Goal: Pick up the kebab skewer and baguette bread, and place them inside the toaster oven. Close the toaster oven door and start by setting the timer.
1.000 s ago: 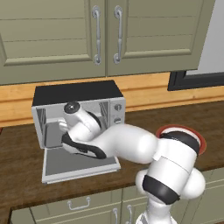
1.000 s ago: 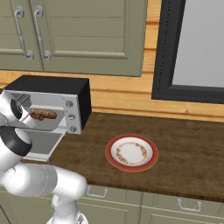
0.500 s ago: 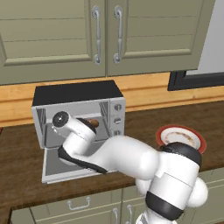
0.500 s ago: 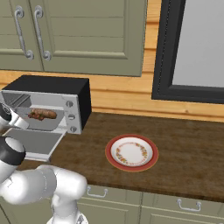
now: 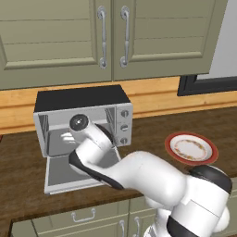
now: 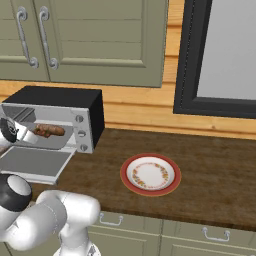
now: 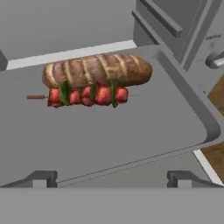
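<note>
The toaster oven [image 5: 83, 99] stands on the counter with its door [image 5: 60, 173] dropped flat open. On the grey tray [image 7: 131, 131] inside it lies the tan baguette bread [image 7: 97, 69]. The kebab skewer [image 7: 87, 95], red chunks with green bits, rests tight against the bread's near side. My gripper [image 7: 113, 179] hovers open at the tray's front edge, a short way back from both, with nothing between its fingertips [image 7: 41, 178]. In the right base view the bread [image 6: 50, 131] shows inside the oven [image 6: 60, 97], above the open door [image 6: 35, 162].
A red-rimmed plate [image 6: 150, 174] sits on the dark wood counter right of the oven. Three knobs [image 5: 124, 127] line the oven's right panel. Cabinet doors hang above, and a dark-framed window [image 6: 220, 55] is at the right.
My hand has shifted slightly in front of the oven mouth and the forearm has swung lower. The bread and skewer have not moved. The gripper stays open.
</note>
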